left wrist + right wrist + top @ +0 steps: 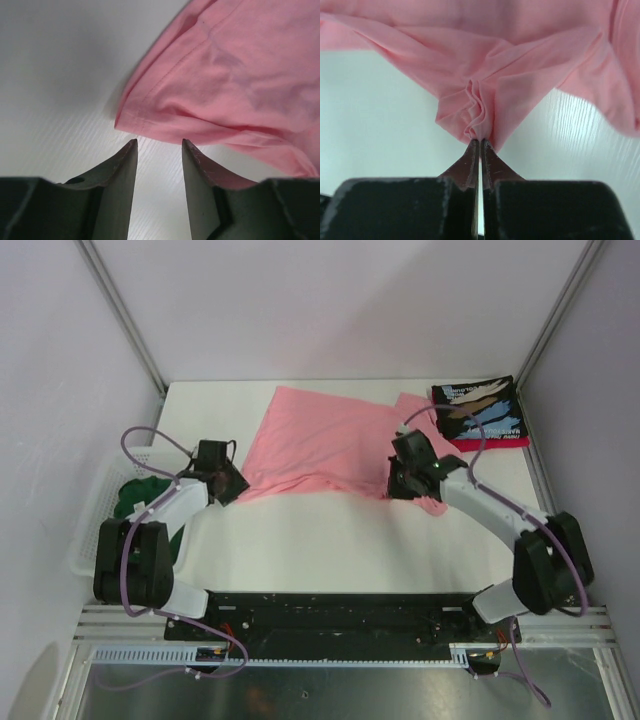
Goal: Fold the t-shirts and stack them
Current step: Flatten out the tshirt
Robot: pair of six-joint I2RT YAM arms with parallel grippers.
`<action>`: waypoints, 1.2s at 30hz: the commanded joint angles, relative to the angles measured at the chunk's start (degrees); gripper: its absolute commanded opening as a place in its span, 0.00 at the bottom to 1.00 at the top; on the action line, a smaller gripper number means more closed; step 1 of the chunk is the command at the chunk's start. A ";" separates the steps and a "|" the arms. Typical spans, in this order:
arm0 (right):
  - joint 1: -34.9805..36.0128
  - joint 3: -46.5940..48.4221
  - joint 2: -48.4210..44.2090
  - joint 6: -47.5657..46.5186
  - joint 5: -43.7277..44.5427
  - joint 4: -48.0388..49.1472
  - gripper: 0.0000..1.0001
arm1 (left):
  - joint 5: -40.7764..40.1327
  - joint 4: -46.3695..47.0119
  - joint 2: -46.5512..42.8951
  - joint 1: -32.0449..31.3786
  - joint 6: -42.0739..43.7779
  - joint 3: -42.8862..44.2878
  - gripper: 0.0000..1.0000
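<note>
The light pink t-shirt (320, 445) lies spread across the back middle of the table. My right gripper (480, 143) is shut on a bunched fold of its near right edge (495, 60); in the top view that gripper (405, 486) sits at the shirt's lower right. My left gripper (159, 144) stands open over bare table, with the shirt's near left corner (225, 75) just beyond its fingertips and nothing between them. From above, this gripper (232, 488) is at the shirt's lower left corner. A folded black printed t-shirt (480, 410) rests on a red one (495, 444) at the back right.
A white slatted basket (88, 540) stands off the table's left edge with a dark green t-shirt (133, 495) inside. Grey walls and metal posts close in the back and sides. The table's white near half (330, 540) lies between the arms.
</note>
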 commanded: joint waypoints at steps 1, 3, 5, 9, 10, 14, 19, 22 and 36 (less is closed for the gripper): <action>1.45 -8.71 -8.58 3.47 -2.86 2.72 0.00 | -7.13 -0.86 -0.88 -1.96 -4.58 -0.81 0.44; 1.91 -11.94 -10.86 4.27 -2.98 3.21 0.00 | -9.01 -1.48 -1.54 -2.40 -5.74 -1.09 0.43; 2.10 -14.13 -12.46 4.81 -4.24 3.66 0.00 | -10.67 -2.21 -2.06 -2.67 -6.55 -1.29 0.42; 2.18 -16.15 -13.79 5.08 -4.75 4.24 0.00 | -13.18 -3.58 -2.62 -3.11 -7.50 -1.45 0.40; 2.18 -16.25 -13.79 5.05 -4.76 4.31 0.00 | -13.64 -3.91 -2.64 -3.17 -7.73 -1.46 0.40; 2.10 -16.39 -13.64 4.94 -4.80 4.47 0.00 | -14.74 -4.97 -2.42 -3.32 -8.44 -1.64 0.40; 2.10 -16.59 -13.54 4.92 -4.66 4.73 0.00 | -15.67 -5.32 -1.31 -3.31 -8.58 -1.63 0.40; 2.10 -16.93 -13.45 4.88 -4.74 4.79 0.00 | -16.09 -5.34 0.40 -3.31 -8.47 -1.21 0.40; 1.58 -19.59 -15.59 5.44 -4.99 4.83 0.00 | -16.55 -4.79 7.85 -3.41 -7.04 3.65 0.36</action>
